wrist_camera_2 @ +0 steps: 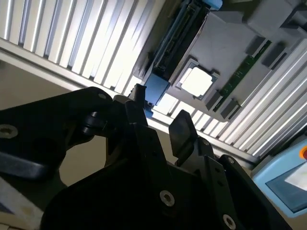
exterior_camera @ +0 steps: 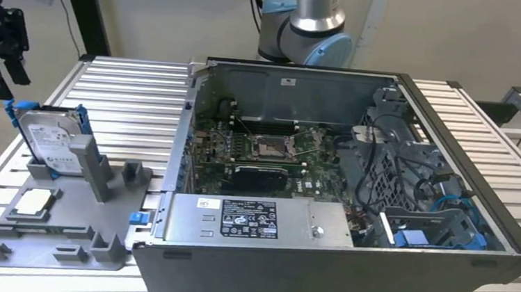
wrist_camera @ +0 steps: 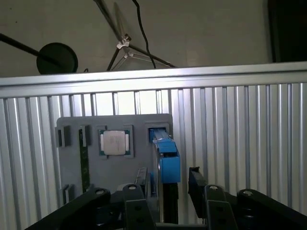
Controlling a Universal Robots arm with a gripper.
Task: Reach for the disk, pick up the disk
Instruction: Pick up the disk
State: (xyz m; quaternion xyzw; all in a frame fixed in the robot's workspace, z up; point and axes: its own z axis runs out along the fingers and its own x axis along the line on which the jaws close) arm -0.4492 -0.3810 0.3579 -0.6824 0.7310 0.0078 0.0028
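Well, from where I stand the black two-fingered gripper [wrist_camera: 163,181] has its fingers [wrist_camera: 196,184] spread apart and holds nothing. In the first wrist view they straddle the line of the flat silver-grey disk [exterior_camera: 49,140] in its blue plastic bracket. In the exterior view the disk stands on edge in a slot of the grey plastic fixture plate [exterior_camera: 57,241], at about nine o'clock from the open grey computer case [exterior_camera: 325,276]. The gripper hangs at roughly eleven o'clock from the disk, clear of it and touching nothing. I reckon the trouble lies in the approach: a grey upright post [exterior_camera: 87,164] stands just beside the disk's face, and a finger coming down off line could strike it, or catch the bracket's blue tabs instead of the metal body. A skewed grip might also bind the disk in its slot or tip it onto the small square pale-topped chip [exterior_camera: 35,201] nearby. As for writing, the disk carries a white printed label, and the grey power supply box [exterior_camera: 236,217] a black-and-white one. I cannot make out words on either.
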